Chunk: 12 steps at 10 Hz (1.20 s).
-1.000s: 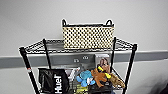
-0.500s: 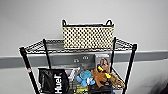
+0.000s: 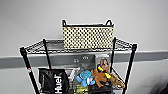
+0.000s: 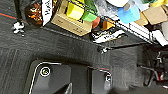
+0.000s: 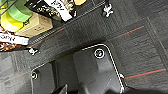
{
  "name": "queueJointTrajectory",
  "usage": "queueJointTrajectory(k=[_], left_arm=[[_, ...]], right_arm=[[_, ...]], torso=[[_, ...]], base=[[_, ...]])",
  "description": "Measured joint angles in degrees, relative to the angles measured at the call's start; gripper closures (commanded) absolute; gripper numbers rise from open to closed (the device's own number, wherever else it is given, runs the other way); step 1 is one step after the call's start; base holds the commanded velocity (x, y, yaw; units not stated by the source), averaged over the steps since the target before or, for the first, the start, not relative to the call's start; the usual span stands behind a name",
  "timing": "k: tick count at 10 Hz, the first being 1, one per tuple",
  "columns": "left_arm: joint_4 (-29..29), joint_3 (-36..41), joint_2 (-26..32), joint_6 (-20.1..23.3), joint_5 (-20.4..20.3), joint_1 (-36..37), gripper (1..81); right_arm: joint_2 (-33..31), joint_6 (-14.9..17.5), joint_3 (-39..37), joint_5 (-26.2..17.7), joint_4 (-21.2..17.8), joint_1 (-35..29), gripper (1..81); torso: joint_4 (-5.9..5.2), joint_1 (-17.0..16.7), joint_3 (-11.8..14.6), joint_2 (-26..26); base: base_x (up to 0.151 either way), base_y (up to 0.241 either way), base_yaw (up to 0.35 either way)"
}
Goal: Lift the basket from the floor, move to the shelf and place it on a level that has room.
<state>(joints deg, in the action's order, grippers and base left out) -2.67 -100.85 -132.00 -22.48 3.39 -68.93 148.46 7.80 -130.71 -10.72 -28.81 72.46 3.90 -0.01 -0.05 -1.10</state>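
Observation:
The cream basket (image 3: pixel 87 37) with dark speckled weave, dark rim and two loop handles stands upright on the top wire level (image 3: pixel 51 47) of the black shelf (image 3: pixel 27 67), against the grey wall. No gripper touches it. Both wrist views look down at the dark grey carpet floor (image 4: pixel 37 47) (image 5: pixel 140 50) beside the shelf's lower tiers and castors (image 4: pixel 18 26) (image 5: pixel 108 10).
On the tier below stand a black "Huel" bag (image 3: pixel 53 81), plush toys (image 3: pixel 100 76) and a box. The lowest tier holds cardboard boxes (image 4: pixel 72 23) and coloured items. A grey band runs along the wall (image 3: pixel 150 56) behind the shelf.

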Motion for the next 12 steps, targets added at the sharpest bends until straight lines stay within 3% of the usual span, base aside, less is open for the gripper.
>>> queueJointTrajectory(k=[8, 12], left_arm=[[4.6, -16.5, -13.8, 0.0, -0.5, -6.7, 1.0], [6.5, -28.1, -22.3, 0.0, -0.7, -8.2, 1.0]], right_arm=[[10.2, 4.6, -10.9, 4.6, 0.0, 5.3, 1.0], [16.5, 6.2, -21.4, 5.3, 0.0, 6.0, 1.0]], torso=[[0.0, 0.0, 0.1, 0.0], [0.0, -0.1, 0.1, -0.1]], base=[[0.0, 0.0, 0.0], [0.0, 0.0, 0.0]])
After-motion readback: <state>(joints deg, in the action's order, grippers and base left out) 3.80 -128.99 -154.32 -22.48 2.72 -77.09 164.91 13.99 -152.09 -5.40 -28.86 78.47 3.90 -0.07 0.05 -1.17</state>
